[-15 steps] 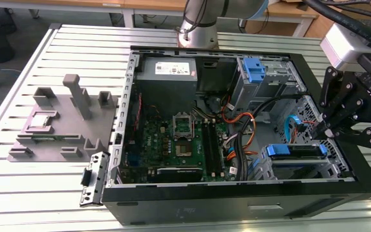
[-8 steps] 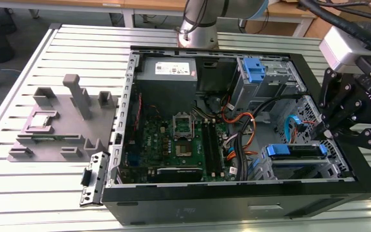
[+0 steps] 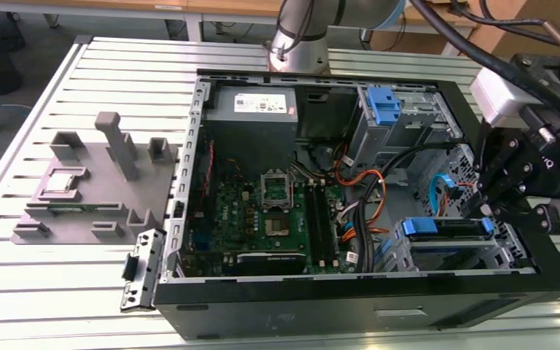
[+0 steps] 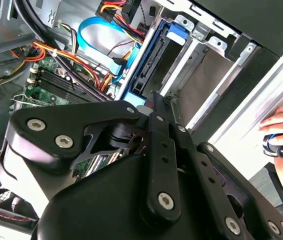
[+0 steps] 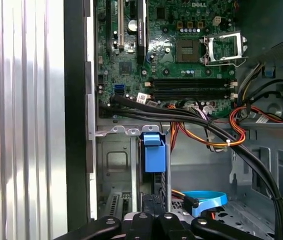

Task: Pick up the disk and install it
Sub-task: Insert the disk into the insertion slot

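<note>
The disk (image 5: 154, 156) stands on edge in a slot of the drive cage (image 5: 112, 165), inside the computer case (image 3: 358, 310). Its long axis points straight at the claw (image 4: 162, 102), which sits at its near end. Whether the claw grips it cannot be told.

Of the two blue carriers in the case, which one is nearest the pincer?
The lower carrier in the exterior view, beside the pincer; the other carrier stands upright near the power supply.
</note>
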